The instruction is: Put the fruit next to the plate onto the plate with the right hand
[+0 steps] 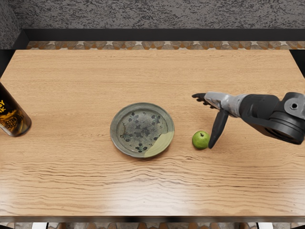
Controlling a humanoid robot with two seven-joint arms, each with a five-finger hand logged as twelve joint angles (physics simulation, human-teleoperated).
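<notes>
1. Your right hand (217, 102) came in from the right edge of the table (71, 191) and hung above and a little to the right of the fruit (200, 140)
2. Its fingers (200, 98) were stretched out towards the left and lay close side by side, with their dark tips showing. They were not curled around anything
3. The thumb (219, 128) stood well apart from those fingers, pointing down and slightly left, so the hand was wide open and held nothing
4. The thumb's tip ended just beside the right side of the fruit. You could not tell from this view whether it touched the skin or hovered clear of it
5. The fruit, small, round and green, sat on the bare wood below the outstretched fingers and just left of the thumb tip. It lay under the open gap between thumb and fingers, not inside a grip
6. The plate (114, 131), grey-green with a paler patch at its lower right rim, lay to the left of the fruit. The fruit was near the plate's right edge but off it, with a strip of wood between them
7. A dark can (12, 117) with yellow lettering stood at the table's left edge, well apart from your hand, the fruit and the plate
</notes>
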